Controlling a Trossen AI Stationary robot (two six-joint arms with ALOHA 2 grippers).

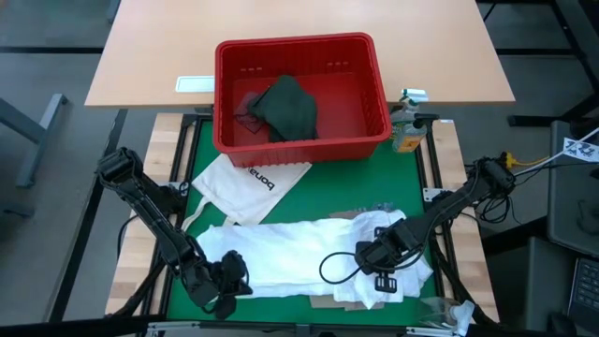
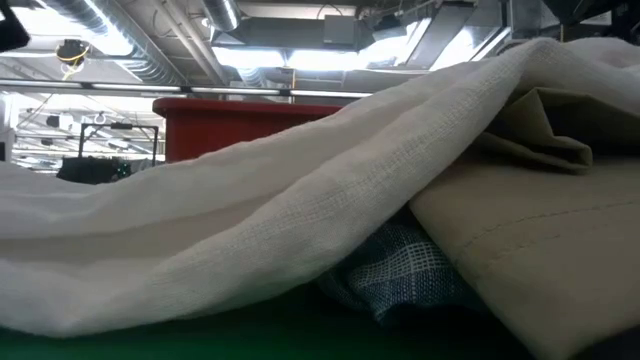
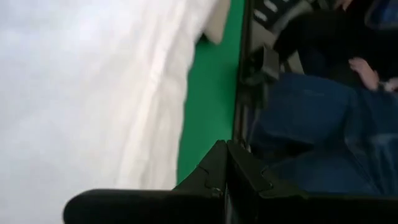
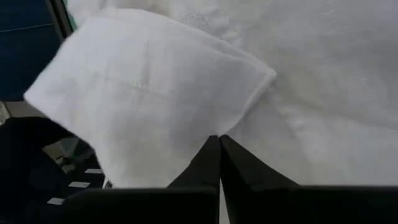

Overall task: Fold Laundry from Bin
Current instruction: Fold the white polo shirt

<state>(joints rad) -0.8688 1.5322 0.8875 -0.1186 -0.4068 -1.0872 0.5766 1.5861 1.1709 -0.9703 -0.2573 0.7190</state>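
the large white shirt point(image 1: 299, 257) lies spread over the near part of the green counter point(image 1: 356, 187), soft, thin and wrinkled. the left gripper point(image 1: 227, 292) is raised at its near left edge with fingers together; if it pinches cloth cannot be told. the right gripper point(image 1: 368, 255) is pressed together at the shirt's right part, by a folded corner. a good fold probably needs both arms to lift evenly. farther back, the rigid red bin point(image 1: 301, 142) holds a dark green-grey top point(image 1: 285, 108).
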